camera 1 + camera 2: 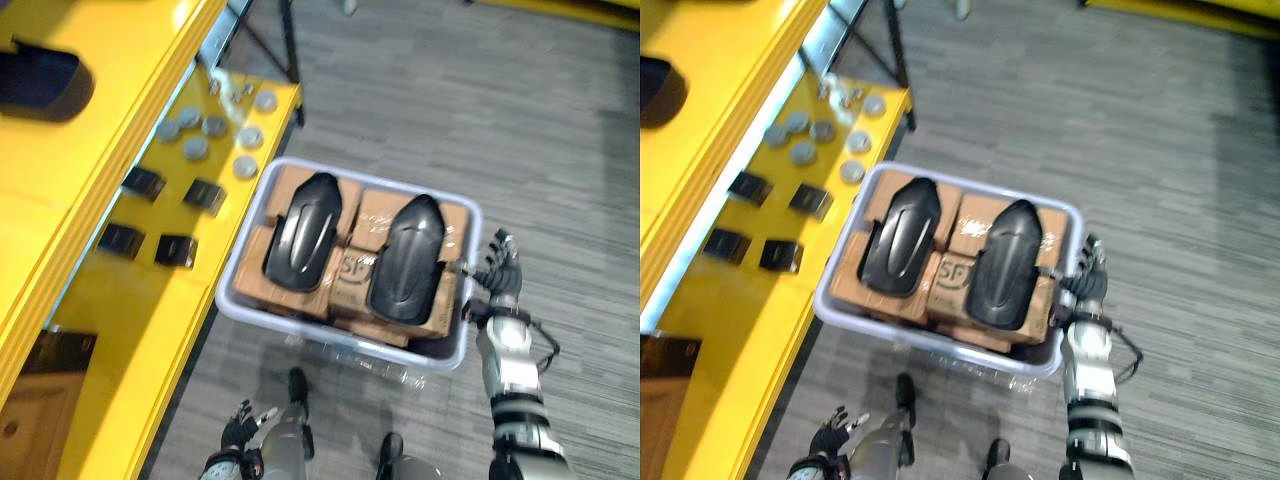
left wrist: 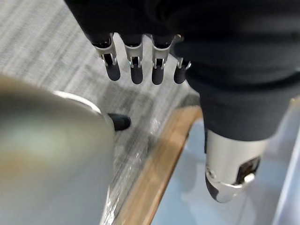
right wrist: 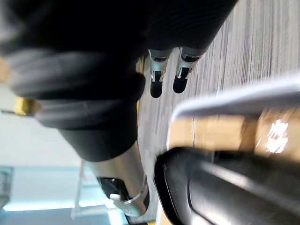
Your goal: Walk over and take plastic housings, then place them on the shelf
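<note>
Right hand (image 1: 500, 272) raised beside the right rim of the bin (image 1: 330, 338), fingers apart and loosely spread, clamped on nothing, forearm reaching up from below. Left housing (image 1: 303, 232) and right housing (image 1: 407, 258): glossy black, long rounded shells with ridged backs, lying side by side on cardboard boxes (image 1: 385, 212) inside the bin. Left hand (image 1: 238, 432) low, fingers (image 2: 136, 70) straight, empty. Yellow shelf (image 1: 130, 330) just left of the bin.
</note>
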Controlling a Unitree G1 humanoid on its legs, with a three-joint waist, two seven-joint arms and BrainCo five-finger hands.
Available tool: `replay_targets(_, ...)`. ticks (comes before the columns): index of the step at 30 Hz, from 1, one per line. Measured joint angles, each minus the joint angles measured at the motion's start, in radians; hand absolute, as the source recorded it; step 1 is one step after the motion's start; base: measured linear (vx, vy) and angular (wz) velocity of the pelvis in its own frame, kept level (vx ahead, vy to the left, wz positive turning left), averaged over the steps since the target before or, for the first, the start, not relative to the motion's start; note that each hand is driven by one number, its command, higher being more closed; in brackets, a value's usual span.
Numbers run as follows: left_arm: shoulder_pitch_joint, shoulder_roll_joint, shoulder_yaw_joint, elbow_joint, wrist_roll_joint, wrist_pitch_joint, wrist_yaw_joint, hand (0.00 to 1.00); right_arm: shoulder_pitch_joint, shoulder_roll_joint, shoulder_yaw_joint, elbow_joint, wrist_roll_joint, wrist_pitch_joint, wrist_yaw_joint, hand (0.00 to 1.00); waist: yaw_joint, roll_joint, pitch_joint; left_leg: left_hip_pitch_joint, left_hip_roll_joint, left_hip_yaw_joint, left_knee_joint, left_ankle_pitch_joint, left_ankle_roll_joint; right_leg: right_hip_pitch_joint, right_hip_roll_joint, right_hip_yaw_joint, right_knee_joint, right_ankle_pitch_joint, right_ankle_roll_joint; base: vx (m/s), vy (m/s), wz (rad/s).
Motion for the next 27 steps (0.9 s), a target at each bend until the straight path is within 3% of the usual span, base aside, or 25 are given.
replay_targets(3, -0.018, 0.003, -0.017, -0.004, -0.019, -0.005, 0.017, 0.00, -0.145, -0.056, 0.001, 0.133, 0.022, 0.009, -0.038, 0.00, 0.014, 0.024, 0.018, -0.066, -0.003, -0.024, 0.043, -0.011, 0.013, -0.045, 0.000, 0.003, 0.025, 0.000, 0.001, -0.05, 0.009, 0.22)
replay_targets(11, -0.076, 0.041, -0.057, 0.062, -0.056, -0.003, 0.054, 0.00, -0.175, -0.079, -0.001, 0.195, 0.065, 0.021, -0.099, 0.00, 0.018, 0.033, 0.030, -0.139, -0.006, -0.047, 0.125, -0.057, 0.027, -0.119, -0.009, 0.038, 0.120, 0.001, 0.002, -0.02, 0.005, 0.05)
replay_targets(17, -0.100, 0.042, -0.057, 0.075, -0.078, -0.005, 0.088, 0.00, -0.072, 0.022, -0.004, 0.024, 0.052, 0.026, -0.161, 0.00, 0.015, 0.032, 0.031, -0.145, 0.001, -0.045, 0.130, -0.065, 0.024, -0.147, -0.005, 0.065, 0.158, -0.001, -0.001, -0.01, -0.047, -0.03)
replay_targets(21, -0.101, 0.042, -0.057, 0.048, -0.078, -0.008, 0.105, 0.00, 0.029, 0.118, -0.039, -0.114, -0.039, 0.039, -0.205, 0.00, 0.012, 0.030, 0.032, -0.145, 0.000, -0.038, 0.120, -0.065, 0.023, -0.151, -0.008, 0.065, 0.155, -0.014, -0.012, 0.00, -0.072, -0.02)
replay_targets(27, -0.100, 0.041, -0.070, 0.014, -0.074, -0.014, 0.107, 0.00, 0.115, 0.166, -0.063, -0.210, -0.116, 0.062, -0.232, 0.00, 0.011, 0.021, 0.038, -0.146, -0.003, -0.040, 0.116, -0.065, 0.023, -0.149, -0.008, 0.062, 0.154, -0.022, -0.021, 0.00, -0.069, 0.04)
